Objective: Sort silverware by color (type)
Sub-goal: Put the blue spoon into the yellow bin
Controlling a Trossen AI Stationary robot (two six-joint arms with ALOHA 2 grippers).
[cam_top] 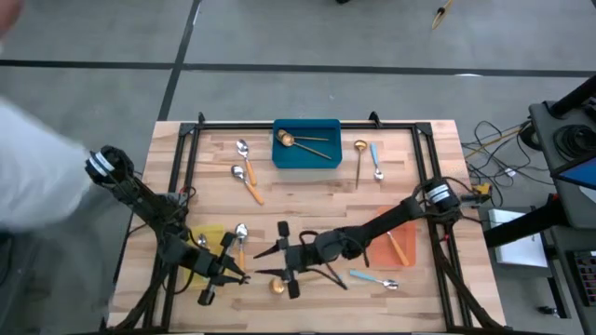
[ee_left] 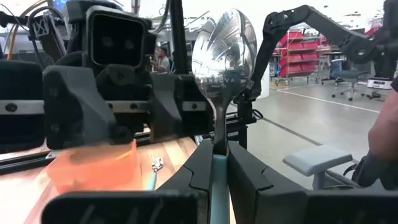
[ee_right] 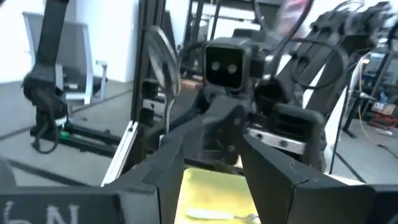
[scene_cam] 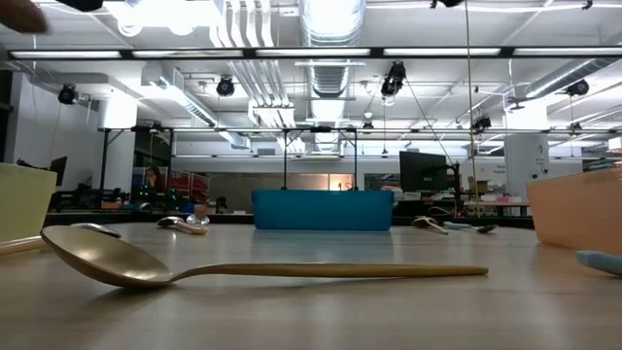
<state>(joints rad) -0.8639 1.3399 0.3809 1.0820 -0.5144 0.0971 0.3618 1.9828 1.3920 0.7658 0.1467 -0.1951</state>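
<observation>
The blue-handled spoon (ee_left: 224,68) in the left end effector (ee_left: 214,168) shows its bowl; the handle is visible between the fingers. Facing it, the right end effector (ee_right: 211,162) blocks part of the orange bin (ee_right: 211,196).

An industrial lab or workshop hall: exposed ceiling ducts (scene_cam: 330,24) and strip lights, monitors (scene_cam: 423,170) on far benches, red storage racks (ee_left: 298,56), polished concrete floor (cam_top: 279,33), office chair (ee_left: 348,78)
</observation>
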